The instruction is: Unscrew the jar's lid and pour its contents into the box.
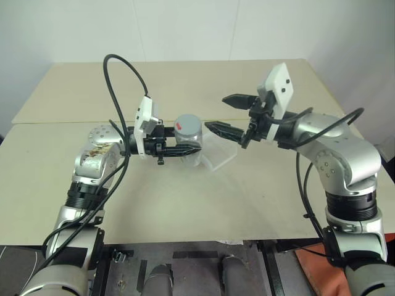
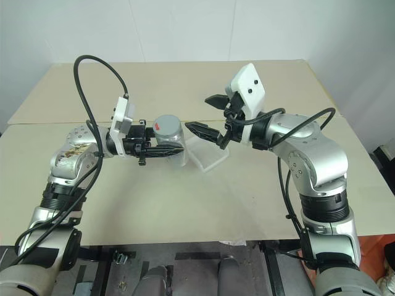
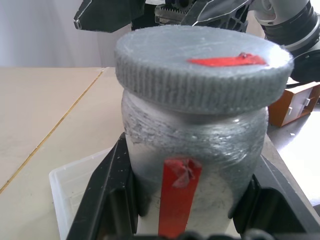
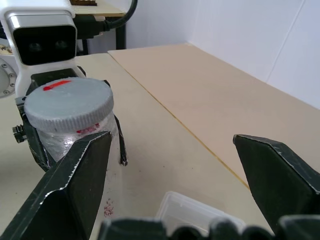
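My left gripper (image 1: 180,150) is shut on the jar (image 1: 188,145) and holds it upright a little above the table. Its fingers (image 3: 107,195) clamp the clear body on both sides of the red label (image 3: 177,195). The grey ribbed lid (image 1: 188,125) with a red mark sits on the jar. The frosted wall and the lid hide the contents. My right gripper (image 1: 215,112) stands open just right of the lid, apart from it, pointing at it. The clear box (image 1: 219,154) lies on the table below and just right of the jar.
The beige table (image 1: 185,209) has a seam running across it behind the arms, and its front edge is close to me. A few red specks (image 4: 107,206) show on the lower part of the jar. An orange object (image 3: 295,102) stands beyond the table's right side.
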Motion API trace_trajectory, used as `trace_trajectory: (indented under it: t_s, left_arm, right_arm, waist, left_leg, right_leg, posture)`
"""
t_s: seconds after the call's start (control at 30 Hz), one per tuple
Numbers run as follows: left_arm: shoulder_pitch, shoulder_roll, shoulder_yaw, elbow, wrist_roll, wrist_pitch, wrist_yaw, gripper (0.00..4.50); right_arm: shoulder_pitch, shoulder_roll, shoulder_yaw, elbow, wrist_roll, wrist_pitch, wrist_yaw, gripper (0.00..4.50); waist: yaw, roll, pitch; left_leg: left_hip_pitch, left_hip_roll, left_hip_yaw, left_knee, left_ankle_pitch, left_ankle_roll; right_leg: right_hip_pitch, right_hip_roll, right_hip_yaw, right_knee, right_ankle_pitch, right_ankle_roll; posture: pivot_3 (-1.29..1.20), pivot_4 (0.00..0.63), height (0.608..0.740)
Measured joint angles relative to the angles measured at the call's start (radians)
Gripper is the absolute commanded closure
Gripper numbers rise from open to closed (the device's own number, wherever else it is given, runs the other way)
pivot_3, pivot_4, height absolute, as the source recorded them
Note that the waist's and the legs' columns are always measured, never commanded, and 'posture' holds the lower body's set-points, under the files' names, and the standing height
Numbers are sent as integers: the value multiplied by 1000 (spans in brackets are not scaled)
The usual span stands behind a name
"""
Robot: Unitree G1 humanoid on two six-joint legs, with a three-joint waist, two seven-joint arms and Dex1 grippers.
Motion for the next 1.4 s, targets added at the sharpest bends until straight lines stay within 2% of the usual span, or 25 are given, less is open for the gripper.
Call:
trace_trajectory:
  t_s: [0.33, 0.5, 1.03, 1.33, 1.4]
  left_arm:
    - [0, -1, 0, 0, 0, 0, 1, 2587]
    - [0, -3, -7, 0, 1, 0, -1, 2587]
    - [0, -11, -16, 0, 1, 0, -5, 2587]
    - [10, -10, -16, -15, 1, 0, -5, 2587]
    - [11, -10, -16, -16, 1, 0, -5, 2587]
  right_arm:
    - [50, -54, -2, -41, 17, -5, 78, 9]
    - [53, -18, -3, -107, 82, 5, 83, 9]
    - [-38, 73, 112, -89, 64, 34, 25, 9]
    - [-64, 104, 121, -56, 50, 34, 19, 9]
    - [-64, 104, 121, -56, 50, 35, 19, 383]
  waist:
    - [-1, 0, 0]
    - [0, 0, 0]
    - [0, 0, 0]
    - [0, 0, 0]
    - [0, 0, 0]
  left_leg:
    - [0, 0, 0, 0, 0, 0]
    - [0, 0, 0, 0, 0, 0]
    - [0, 0, 0, 0, 0, 0]
    - [0, 0, 0, 0, 0, 0]
    - [0, 0, 0, 0, 0, 0]
  right_leg:
    - [0, 0, 0, 0, 0, 0]
    - [0, 0, 0, 0, 0, 0]
    - [0, 0, 0, 0, 0, 0]
    - [0, 0, 0, 0, 0, 0]
    - [0, 0, 0, 0, 0, 0]
  posture:
    - [0, 150, 740]
    - [0, 150, 740]
    - [0, 150, 740]
    - [0, 150, 740]
    - [0, 150, 740]
